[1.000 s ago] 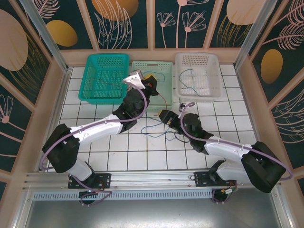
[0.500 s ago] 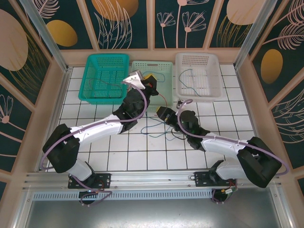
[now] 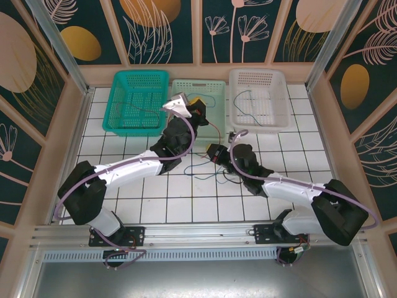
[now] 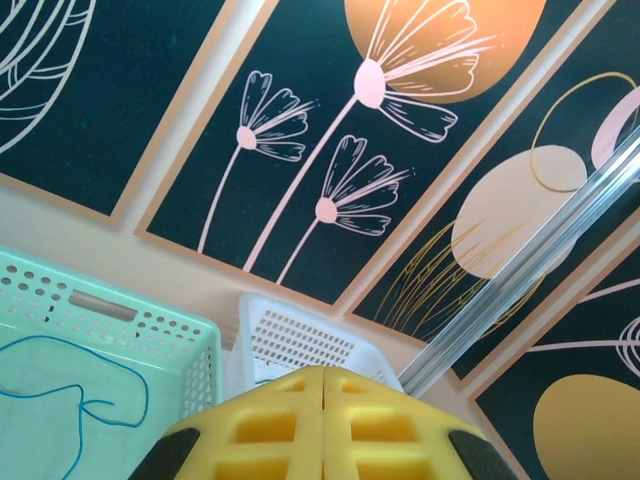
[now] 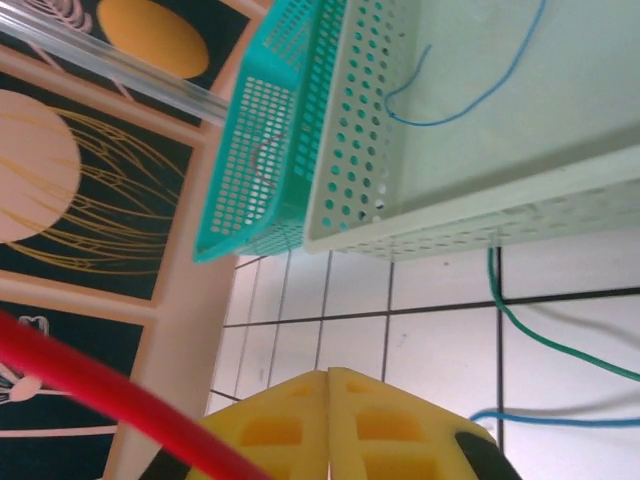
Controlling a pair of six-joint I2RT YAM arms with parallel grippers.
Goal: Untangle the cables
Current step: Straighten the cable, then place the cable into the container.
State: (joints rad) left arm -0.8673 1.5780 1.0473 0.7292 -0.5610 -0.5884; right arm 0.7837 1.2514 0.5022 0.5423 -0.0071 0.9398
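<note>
The left gripper point(image 3: 193, 110) sits just above the centre of the overhead view, over the inside of the pale green basket point(image 3: 198, 82). The teal basket point(image 3: 113, 105) is to that basket's left and the white basket point(image 3: 257, 72) to its right. At the bottom of the left wrist view its yellow fingers point(image 4: 280, 425) are pressed flat together, with nothing visible between them. A red cable point(image 3: 213, 129) curves from that gripper down to the right gripper point(image 3: 213, 152) near the middle of the frame. The right gripper's jaws are likewise closed against each other. The red cable crosses in front of them at the lower left of the right wrist view, and I cannot tell whether it is pinched. A loose tangle of green and blue cables point(image 3: 214, 172) lies on the white tiles point(image 3: 155, 198) just below the right gripper. Another blue cable point(image 5: 430, 124) rests inside the pale green basket.
</note>
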